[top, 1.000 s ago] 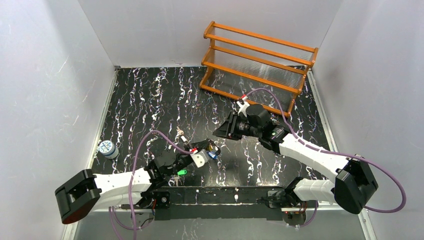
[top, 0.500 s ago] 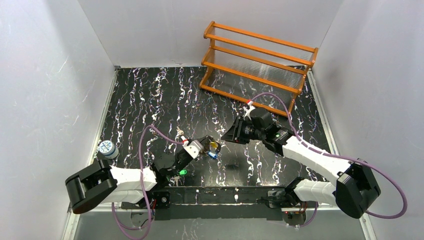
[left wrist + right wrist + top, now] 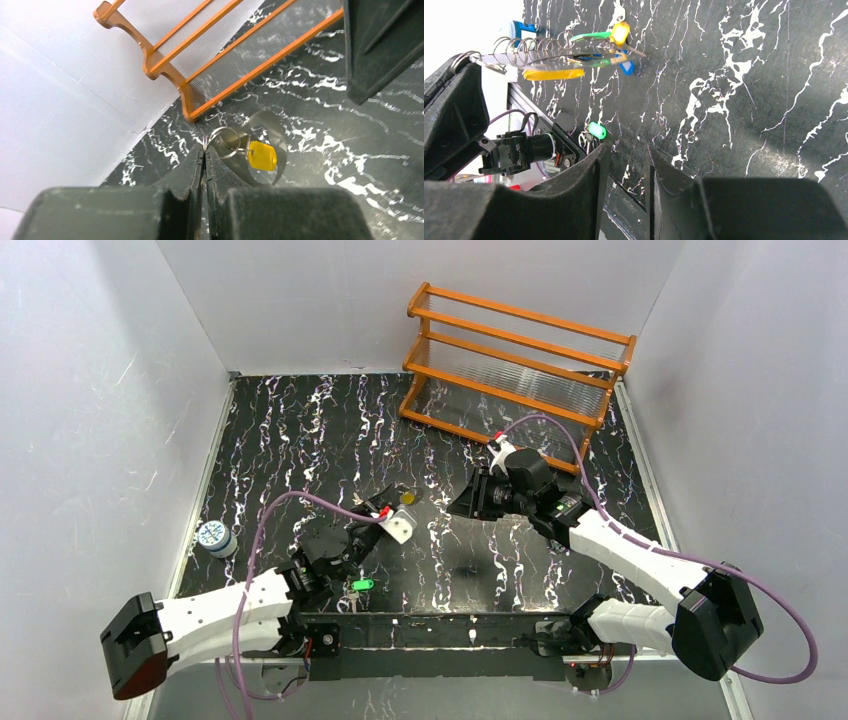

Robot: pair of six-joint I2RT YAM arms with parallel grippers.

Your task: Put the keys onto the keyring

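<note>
**Step in hand:** threading, judged part done. The keyring (image 3: pixel 544 61) appears lifted off the counter (image 3: pixel 300 430). It is pinched at one end by the left gripper (image 3: pixel 205 150), whose fingers are pressed together on the metal. Yellow, green and blue keys (image 3: pixel 554 75) are seen hanging on it.

**Right gripper** (image 3: pixel 626 150): partly spread and empty, poised over the counter near the keyring.

**Outstanding:** a loose green key (image 3: pixel 361 585) is found on the counter by the near edge.

**Next move, as judged:** the right gripper is to be closed on the keyring held up by the left gripper.

**Writing:** none legible. Only a blue-white pattern is borne by the can (image 3: pixel 213 537).
</note>
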